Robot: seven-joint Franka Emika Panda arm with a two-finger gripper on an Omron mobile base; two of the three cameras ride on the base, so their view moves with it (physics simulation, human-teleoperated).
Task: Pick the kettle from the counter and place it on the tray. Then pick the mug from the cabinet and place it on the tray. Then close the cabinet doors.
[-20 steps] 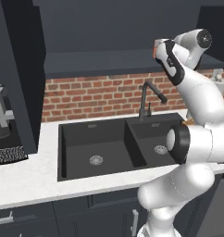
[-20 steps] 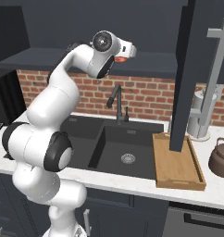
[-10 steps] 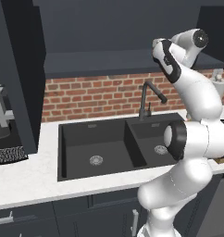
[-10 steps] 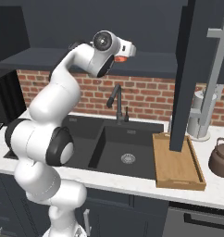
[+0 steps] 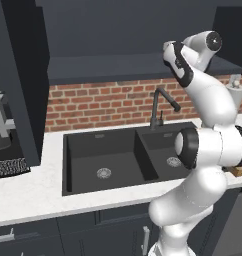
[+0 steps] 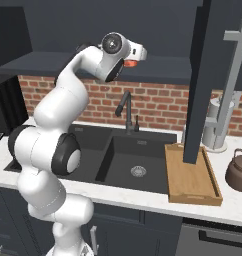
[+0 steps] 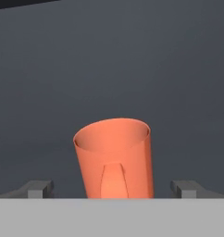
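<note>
The orange-red mug (image 7: 115,159) stands upright on the dark shelf of the open cabinet (image 6: 163,70), handle toward the hand camera. My gripper (image 7: 113,190) is open and level with the mug's lower half. One fingertip (image 7: 37,189) is wide on each side of the mug, and neither touches it. In the right base view the mug (image 6: 130,63) peeks out under my raised hand. The dark brown kettle (image 6: 239,170) sits on the white counter (image 6: 143,197), just right of the wooden tray (image 6: 190,175). Nothing lies on the tray.
One open cabinet door (image 6: 200,75) with a long silver handle (image 6: 232,85) hangs over the tray's far end. The other door (image 5: 23,85) stands open at the left. A black double sink (image 5: 118,155) with a faucet (image 5: 160,105) lies below my arm. A paper towel holder (image 6: 215,125) stands behind the tray.
My hand has edged a little closer to the cabinet shelf and the mug. The gripper stays open, and the kettle and tray have not moved.
</note>
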